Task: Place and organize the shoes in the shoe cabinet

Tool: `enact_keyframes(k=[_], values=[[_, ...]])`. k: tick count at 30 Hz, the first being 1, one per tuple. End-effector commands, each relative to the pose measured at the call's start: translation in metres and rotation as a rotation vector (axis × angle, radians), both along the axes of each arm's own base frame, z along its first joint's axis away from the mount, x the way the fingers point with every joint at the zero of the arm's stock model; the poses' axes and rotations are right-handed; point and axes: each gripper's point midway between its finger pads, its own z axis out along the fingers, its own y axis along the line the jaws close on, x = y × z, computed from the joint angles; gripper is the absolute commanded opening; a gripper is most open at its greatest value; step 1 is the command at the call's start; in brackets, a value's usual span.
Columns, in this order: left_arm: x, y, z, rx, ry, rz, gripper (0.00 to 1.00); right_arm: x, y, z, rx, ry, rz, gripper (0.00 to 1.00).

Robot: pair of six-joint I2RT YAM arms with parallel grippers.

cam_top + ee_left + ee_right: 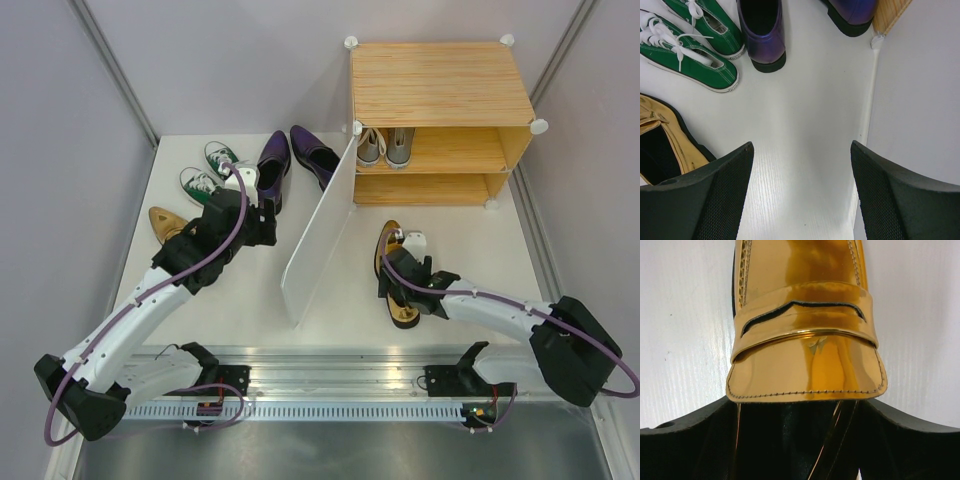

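While the right gripper (pixel 800 440) straddles the gold shoe (pixel 389 245), around 6 o'clock from the shoe cabinet (pixel 440 85), can't tell if it's pinching yet. That glossy upper might slip out, and the left gripper (pixel 800 195) is spread, empty.

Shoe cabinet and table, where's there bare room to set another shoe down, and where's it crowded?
Free: the lower shelf, the upper shelf right of the grey sneakers, and the table between the gold shoe under the right arm and its right edge. Crowded: the back-left corner, with green sneakers, purple shoes and the left arm.
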Motion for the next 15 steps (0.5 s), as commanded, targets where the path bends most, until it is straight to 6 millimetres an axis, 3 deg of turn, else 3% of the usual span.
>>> enact_keyframes(k=[1,3,4,7,10,12,13,15], values=[[0.002,-0.004,0.002,0.019,-0.022,-0.037,0.82,-0.020,0.008,-0.036,0.015,0.122,0.054,0.78],[0.002,-0.005,0.002,0.020,-0.020,-0.039,0.82,-0.020,0.010,-0.037,0.012,0.128,0.068,0.73],[0.002,-0.005,0.002,0.019,-0.021,-0.039,0.82,-0.019,0.010,-0.037,0.014,0.130,0.067,0.55],[0.001,-0.005,0.001,0.022,-0.020,-0.038,0.82,-0.019,0.013,-0.034,0.031,0.124,0.072,0.37],[0.002,-0.005,0.001,0.028,-0.019,-0.038,0.82,-0.016,0.018,-0.016,0.076,0.087,0.082,0.17],[0.002,-0.004,0.001,0.029,-0.020,-0.037,0.82,-0.011,0.022,0.006,0.111,0.043,0.089,0.09],[0.002,-0.004,0.001,0.029,-0.021,-0.036,0.82,-0.009,0.023,0.015,0.123,0.023,0.090,0.01],[0.002,-0.004,0.002,0.030,-0.024,-0.034,0.82,-0.003,0.024,0.039,0.165,-0.031,0.090,0.01]])
